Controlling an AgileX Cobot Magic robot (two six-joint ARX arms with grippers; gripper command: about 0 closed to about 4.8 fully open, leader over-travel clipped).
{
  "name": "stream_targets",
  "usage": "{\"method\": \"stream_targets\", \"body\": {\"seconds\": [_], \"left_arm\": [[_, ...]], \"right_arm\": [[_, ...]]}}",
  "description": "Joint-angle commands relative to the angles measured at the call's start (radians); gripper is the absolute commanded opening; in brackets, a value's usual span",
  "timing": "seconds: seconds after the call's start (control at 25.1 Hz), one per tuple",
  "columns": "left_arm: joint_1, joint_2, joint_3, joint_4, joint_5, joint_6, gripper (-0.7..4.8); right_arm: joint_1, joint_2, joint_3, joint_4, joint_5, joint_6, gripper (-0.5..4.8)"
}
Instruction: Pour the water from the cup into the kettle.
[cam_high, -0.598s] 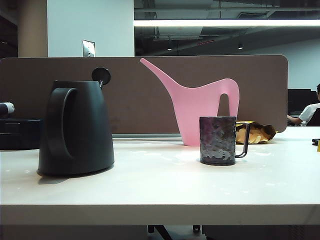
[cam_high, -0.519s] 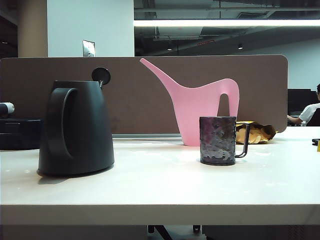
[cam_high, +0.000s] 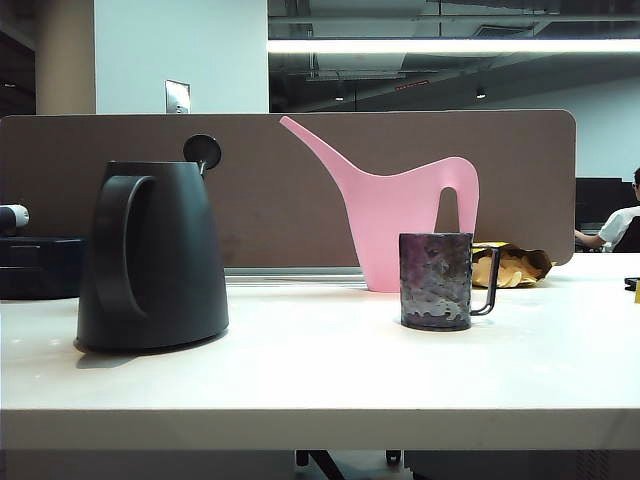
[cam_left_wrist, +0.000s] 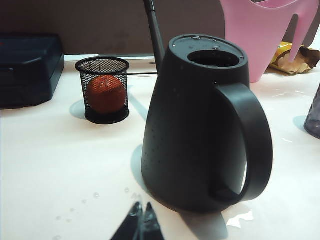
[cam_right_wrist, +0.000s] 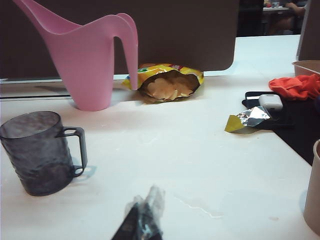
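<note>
The black kettle (cam_high: 152, 255) stands on the left of the white table, its long thin spout with the round end (cam_high: 202, 150) up behind; its open mouth (cam_left_wrist: 216, 58) and loop handle (cam_left_wrist: 252, 145) show in the left wrist view. The dark dimpled cup (cam_high: 437, 280) stands upright to the right, wire handle pointing right, also seen as the cup (cam_right_wrist: 36, 152). My left gripper (cam_left_wrist: 141, 209) is shut and empty, just short of the kettle's base. My right gripper (cam_right_wrist: 149, 200) is shut and empty, apart from the cup. Neither arm appears in the exterior view.
A pink watering can (cam_high: 395, 215) stands behind the cup. An open chip bag (cam_right_wrist: 167, 82) lies beside it. A mesh cup holding an orange ball (cam_left_wrist: 103, 90) and a dark box (cam_left_wrist: 27, 67) sit beyond the kettle. Foil wrapper (cam_right_wrist: 246, 120), red cloth (cam_right_wrist: 295, 86) and white device (cam_right_wrist: 271, 102) lie far right.
</note>
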Motion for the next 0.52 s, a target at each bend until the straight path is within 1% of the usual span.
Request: {"method": "stream_targets", "body": {"seconds": [0.04,0.08,0.12,0.28,0.36,0.44,0.48,0.52], "left_arm": [[0.000,0.001,0.003,0.014,0.002,0.004,-0.05],[0.000,0.001,0.003,0.014,0.014,0.004,-0.05],[0.000,0.001,0.003,0.014,0.028,0.005,-0.05],[0.000,0.001,0.003,0.014,0.164,0.005,-0.05],[0.000,0.001,0.003,0.014,0.265,0.005,-0.05],[0.000,0.001,0.003,0.014,0.322,0.005,-0.05],[0.000,0.001,0.003,0.014,0.359,0.005,-0.05],[0.000,0.001,0.003,0.014,0.370,0.004,-0.05]], "right_arm": [[0.000,0.002,0.081,-0.105,0.002,0.005,-0.06],[0.000,0.003,0.135,-0.169,0.003,0.004,-0.06],[0.000,0.003,0.157,-0.183,0.003,0.004,-0.06],[0.000,0.023,0.281,-0.221,-0.006,0.004,-0.06],[0.000,0.100,0.367,-0.278,-0.045,0.004,-0.06],[0.000,0.161,0.413,-0.304,-0.071,0.004,-0.06],[0.001,0.229,0.459,-0.327,-0.101,0.004,-0.06],[0.001,0.260,0.478,-0.335,-0.117,0.004,-0.06]]}}
